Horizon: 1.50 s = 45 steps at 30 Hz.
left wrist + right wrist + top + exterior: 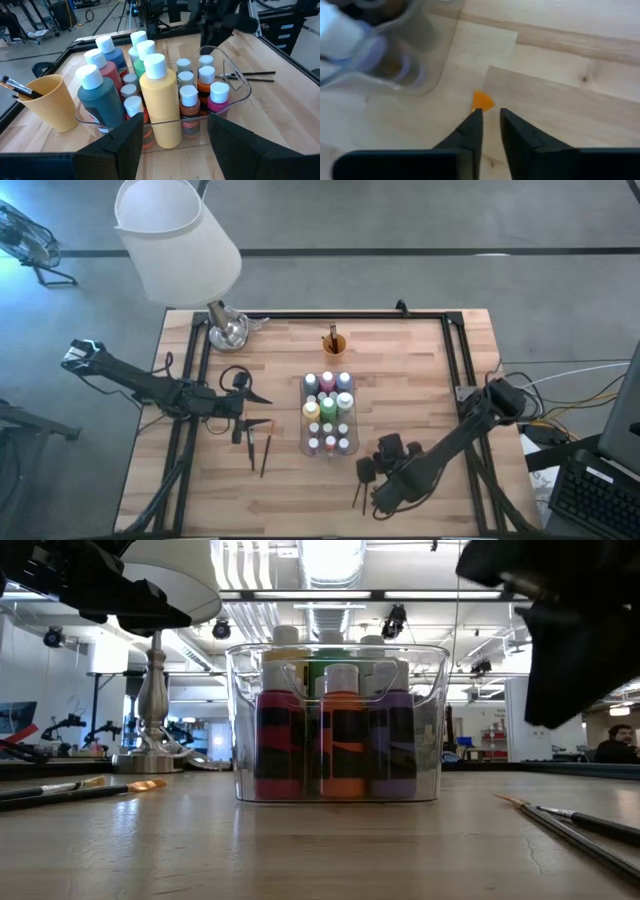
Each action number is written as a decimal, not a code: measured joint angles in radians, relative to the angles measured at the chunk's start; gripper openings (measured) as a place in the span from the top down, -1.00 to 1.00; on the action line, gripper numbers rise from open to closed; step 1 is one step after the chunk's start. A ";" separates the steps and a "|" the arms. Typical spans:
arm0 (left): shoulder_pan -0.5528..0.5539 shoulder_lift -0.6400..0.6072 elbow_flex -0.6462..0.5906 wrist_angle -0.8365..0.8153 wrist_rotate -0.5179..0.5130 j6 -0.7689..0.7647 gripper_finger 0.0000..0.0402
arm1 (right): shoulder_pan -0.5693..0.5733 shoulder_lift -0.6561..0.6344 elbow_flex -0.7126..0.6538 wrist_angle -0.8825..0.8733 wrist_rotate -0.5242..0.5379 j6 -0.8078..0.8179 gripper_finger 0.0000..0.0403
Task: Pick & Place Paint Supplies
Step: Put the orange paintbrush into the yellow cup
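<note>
Jaws of the right gripper (pixel 490 122) stand slightly apart, empty, low at the frame's lower centre; left gripper (pixel 172 137) jaws wide. Paint bottles (pixel 328 412) fill the tray (pixel 303 448) at centre. Next, I think: grasp a brush (pixel 358 492) there.

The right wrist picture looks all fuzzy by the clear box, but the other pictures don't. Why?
Right wrist view: the tray corner and its bottles sit close to the lens, out of focus, while the wood looks sharper. Left wrist view: bottles crisp, with the left arm's own jaws just dark blurry shapes. Low view: bright ceiling lights glare behind the tray, and the arms show as dark silhouettes.
</note>
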 joint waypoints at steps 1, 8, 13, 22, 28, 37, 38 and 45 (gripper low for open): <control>0.000 0.000 0.000 0.000 0.000 0.000 -0.11 | 0.000 0.010 -0.003 0.000 0.010 0.018 0.61; 0.000 0.000 0.000 0.000 0.000 0.000 -0.11 | -0.002 0.073 0.008 0.027 0.049 0.041 0.22; 0.000 0.000 0.000 -0.001 0.000 0.000 -0.11 | -0.003 0.100 0.013 0.043 0.075 0.012 0.03; 0.000 0.000 0.000 -0.001 0.000 0.000 -0.11 | -0.006 0.112 -0.005 0.092 0.094 -0.022 -0.03; 0.000 0.000 0.000 -0.001 0.000 0.000 -0.11 | -0.020 0.156 -0.007 0.121 0.089 -0.044 0.05; 0.000 0.000 0.000 -0.001 0.000 0.000 -0.11 | -0.025 0.187 0.003 0.113 0.046 -0.036 0.14; 0.000 0.000 0.000 0.000 0.000 0.000 -0.11 | -0.025 0.186 0.005 0.111 0.040 -0.033 0.16; 0.000 0.000 0.000 0.000 0.000 0.000 -0.11 | -0.026 0.186 0.006 0.108 0.021 -0.017 0.35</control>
